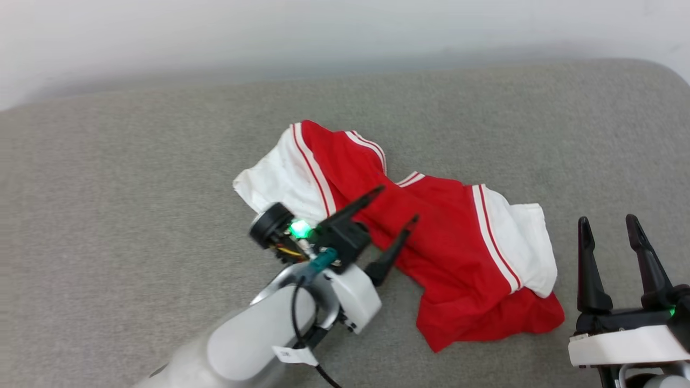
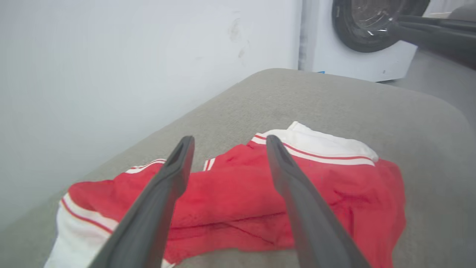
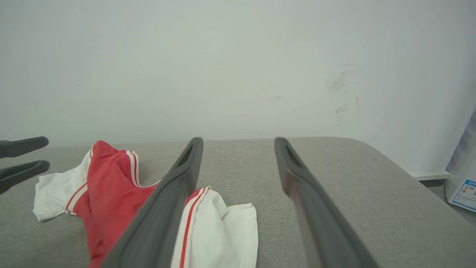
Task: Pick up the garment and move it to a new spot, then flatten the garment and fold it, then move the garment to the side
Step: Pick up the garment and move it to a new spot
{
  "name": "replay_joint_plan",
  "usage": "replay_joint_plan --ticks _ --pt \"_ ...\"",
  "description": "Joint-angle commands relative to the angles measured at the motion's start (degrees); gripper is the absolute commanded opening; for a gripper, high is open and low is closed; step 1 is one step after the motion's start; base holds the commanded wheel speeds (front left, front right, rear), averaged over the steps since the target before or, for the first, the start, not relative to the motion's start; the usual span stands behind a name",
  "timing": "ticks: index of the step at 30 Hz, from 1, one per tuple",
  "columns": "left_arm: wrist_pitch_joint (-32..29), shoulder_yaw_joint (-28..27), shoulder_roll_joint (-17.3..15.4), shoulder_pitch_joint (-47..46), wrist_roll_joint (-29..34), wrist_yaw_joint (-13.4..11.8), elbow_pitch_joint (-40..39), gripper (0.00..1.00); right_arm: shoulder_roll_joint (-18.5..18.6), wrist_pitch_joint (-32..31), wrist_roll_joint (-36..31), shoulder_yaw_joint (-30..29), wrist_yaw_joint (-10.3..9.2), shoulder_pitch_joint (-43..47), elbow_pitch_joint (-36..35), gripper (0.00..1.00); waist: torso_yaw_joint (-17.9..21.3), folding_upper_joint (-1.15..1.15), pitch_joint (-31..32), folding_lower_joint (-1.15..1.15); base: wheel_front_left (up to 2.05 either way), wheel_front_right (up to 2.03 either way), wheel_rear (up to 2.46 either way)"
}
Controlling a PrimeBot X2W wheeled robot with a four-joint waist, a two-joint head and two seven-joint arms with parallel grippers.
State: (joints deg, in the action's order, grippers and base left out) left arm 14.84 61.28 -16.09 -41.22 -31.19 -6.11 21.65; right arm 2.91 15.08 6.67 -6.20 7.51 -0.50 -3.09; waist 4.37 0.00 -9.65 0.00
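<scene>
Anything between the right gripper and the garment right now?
No. In the head view, a bare strip of grey cushion separates the open right gripper from the white sleeve of the garment.

Head cam sits up high, looking forward and down on the gray worktop (image 1: 135, 188), shirt (image 1: 442, 231) mid-frame, wall (image 1: 323, 32) along the top. Left wrist cam rides low and close, sighting along the left tool (image 2: 229, 139) across the shirt toward the wall and a washer (image 2: 357, 59) past the worktop's corner. Right wrist cam's low too, facing the wall along the right tool (image 3: 238, 139), shirt at lower left. All three share the shirt and worktop; right wrist cam also catches the left tool at its left edge.
</scene>
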Motion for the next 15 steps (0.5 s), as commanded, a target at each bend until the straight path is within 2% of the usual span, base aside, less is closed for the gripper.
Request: replay_joint_plan --ticks 1,9,15 --pt "0.3 -1.0 -0.7 1.3 -0.1 -1.0 -0.5 1.00 0.0 0.1 -0.3 -0.2 -0.04 0.8 0.2 1.00 -2.0 0.00 2.0 0.00 0.00 0.00 0.00" --pt "0.4 -16.5 -5.3 12.5 4.9 -10.1 -10.3 1.00 -0.1 0.1 -0.8 -1.1 -0.04 3.0 0.8 1.00 -5.1 0.00 4.9 0.00 0.00 0.00 0.00" --pt "0.4 -28.1 -6.9 22.5 9.3 -13.9 -15.4 1.00 0.0 0.1 -0.6 -1.6 -0.04 3.8 1.1 1.00 -6.3 0.00 6.1 0.00 0.00 0.00 0.00"
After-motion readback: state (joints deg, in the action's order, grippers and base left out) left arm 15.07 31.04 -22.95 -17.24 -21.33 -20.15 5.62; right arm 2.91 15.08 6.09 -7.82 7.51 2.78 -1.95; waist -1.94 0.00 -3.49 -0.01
